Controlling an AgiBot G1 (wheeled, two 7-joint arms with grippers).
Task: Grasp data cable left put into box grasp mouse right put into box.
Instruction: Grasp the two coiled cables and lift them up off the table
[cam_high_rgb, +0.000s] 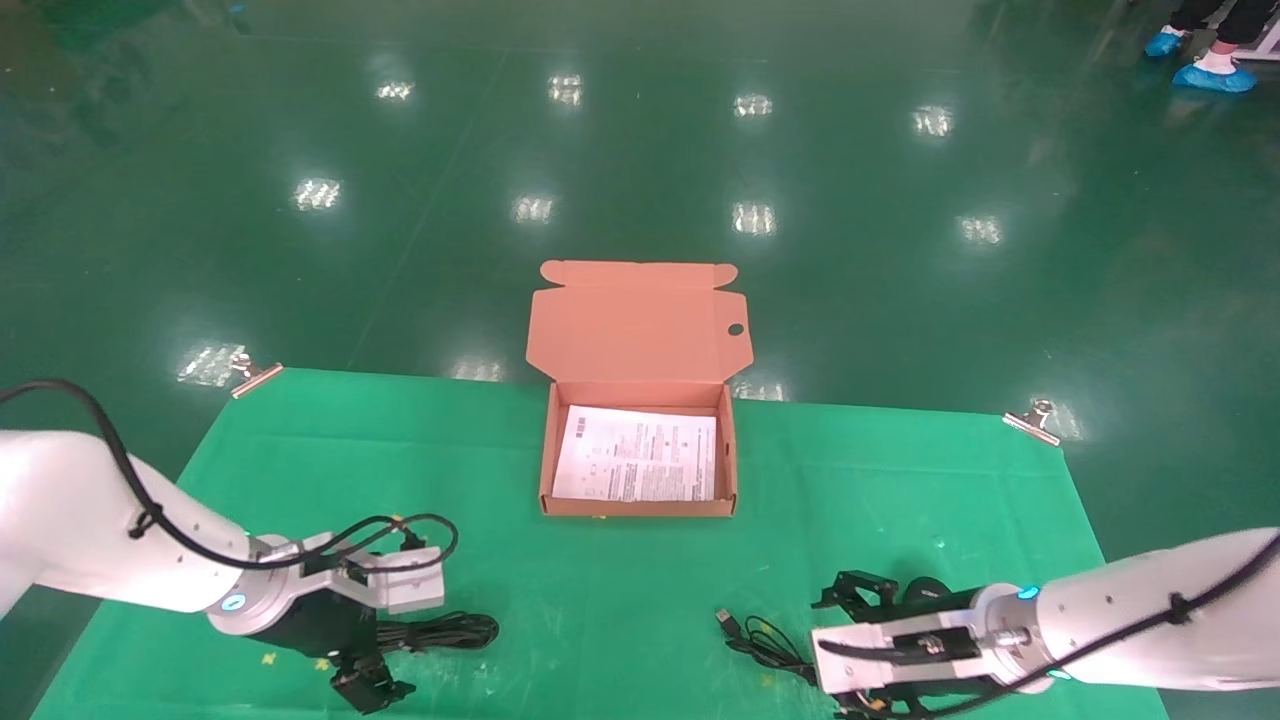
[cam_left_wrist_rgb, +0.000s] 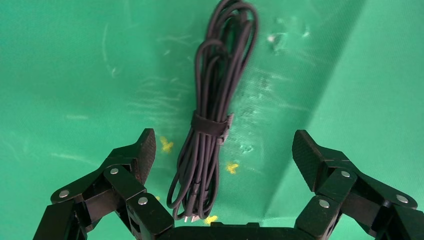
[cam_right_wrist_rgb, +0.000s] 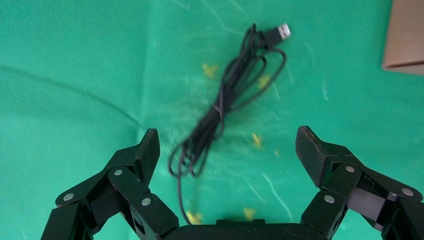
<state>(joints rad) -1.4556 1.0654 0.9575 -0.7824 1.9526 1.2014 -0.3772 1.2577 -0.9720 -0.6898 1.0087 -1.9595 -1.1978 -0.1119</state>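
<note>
Nothing is packed yet: the shallow orange-brown cardboard box (cam_high_rgb: 638, 450) holds only its white leaflet. My left gripper (cam_left_wrist_rgb: 222, 155) has jaws spread around the thin black looped data cable (cam_left_wrist_rgb: 212, 105); my right gripper (cam_right_wrist_rgb: 227, 152), jaws spread too, frames the black mouse cord (cam_right_wrist_rgb: 225, 105).

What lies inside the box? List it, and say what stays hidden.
Inside the box lies only a white printed leaflet, flat on the bottom. Neither cable nor mouse is in it. The cardboard floor under the leaflet is mostly covered, so anything beneath the paper cannot be seen.

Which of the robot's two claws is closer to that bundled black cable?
The left. The left gripper hangs open right over the data cable, fingers either side of it. The right gripper is far across the table, open by the mouse's cord.
</note>
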